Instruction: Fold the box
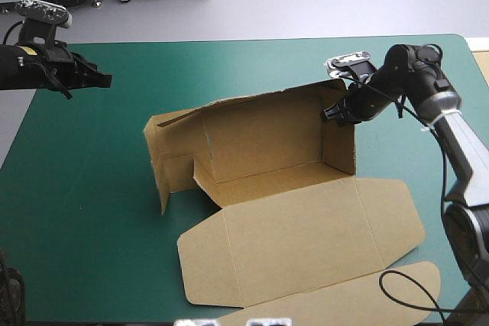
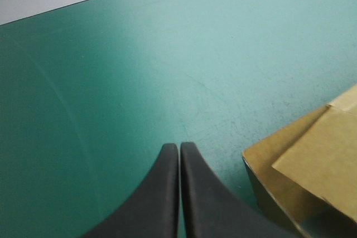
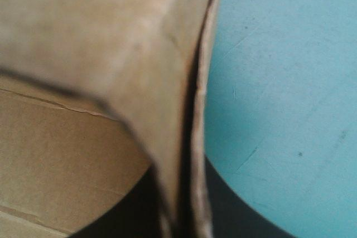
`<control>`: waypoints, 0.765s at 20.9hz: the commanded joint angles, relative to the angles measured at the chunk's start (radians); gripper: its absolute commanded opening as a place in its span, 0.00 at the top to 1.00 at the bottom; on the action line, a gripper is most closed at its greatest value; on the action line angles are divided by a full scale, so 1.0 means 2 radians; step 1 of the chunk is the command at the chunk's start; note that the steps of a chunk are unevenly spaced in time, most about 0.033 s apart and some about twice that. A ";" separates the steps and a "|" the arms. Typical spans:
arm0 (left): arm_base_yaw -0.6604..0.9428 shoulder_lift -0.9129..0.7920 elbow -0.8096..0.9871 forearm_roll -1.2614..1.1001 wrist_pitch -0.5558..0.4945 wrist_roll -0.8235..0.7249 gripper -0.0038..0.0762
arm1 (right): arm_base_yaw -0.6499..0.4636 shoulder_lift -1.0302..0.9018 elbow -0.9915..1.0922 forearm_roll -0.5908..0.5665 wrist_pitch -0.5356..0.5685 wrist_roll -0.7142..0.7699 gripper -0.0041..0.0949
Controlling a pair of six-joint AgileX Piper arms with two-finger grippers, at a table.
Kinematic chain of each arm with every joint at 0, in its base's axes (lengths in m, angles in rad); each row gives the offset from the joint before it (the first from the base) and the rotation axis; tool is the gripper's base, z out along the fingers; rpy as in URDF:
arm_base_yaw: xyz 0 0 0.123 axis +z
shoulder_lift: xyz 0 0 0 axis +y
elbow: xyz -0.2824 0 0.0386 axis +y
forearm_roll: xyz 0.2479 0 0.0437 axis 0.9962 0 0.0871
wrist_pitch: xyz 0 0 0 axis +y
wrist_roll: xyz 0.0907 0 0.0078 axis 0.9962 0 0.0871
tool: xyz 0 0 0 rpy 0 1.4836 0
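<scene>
The brown box (image 1: 275, 150) stands mid-table with its back wall and both side walls raised, and its lid (image 1: 306, 234) lies flat toward the near edge. My right gripper (image 1: 335, 112) is shut on the top of the right side wall (image 3: 184, 110), whose board runs between the black fingers (image 3: 228, 204). My left gripper (image 1: 103, 79) hovers over the teal-green cover near the far left corner, well clear of the box. Its fingers (image 2: 179, 154) are shut in one pointed arch with nothing between them. A corner of the box (image 2: 307, 165) shows beside it.
A loose rounded flap (image 1: 367, 299) of the box lies at the near edge of the table. More board (image 1: 481, 59) shows at the table's right edge. Bare teal-green cover (image 1: 84, 188) stretches left of the box.
</scene>
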 commanded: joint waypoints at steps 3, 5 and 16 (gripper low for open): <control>0.000 -0.018 -0.012 -0.029 -0.005 -0.002 0.96 | -0.002 0.080 -0.095 0.019 0.031 0.024 0.67; 0.000 -0.018 -0.012 -0.008 -0.004 -0.002 0.96 | -0.002 0.094 -0.106 0.031 0.031 0.022 0.39; 0.000 -0.018 -0.012 0.010 -0.001 -0.002 0.96 | -0.001 0.037 -0.240 0.038 0.032 0.046 0.17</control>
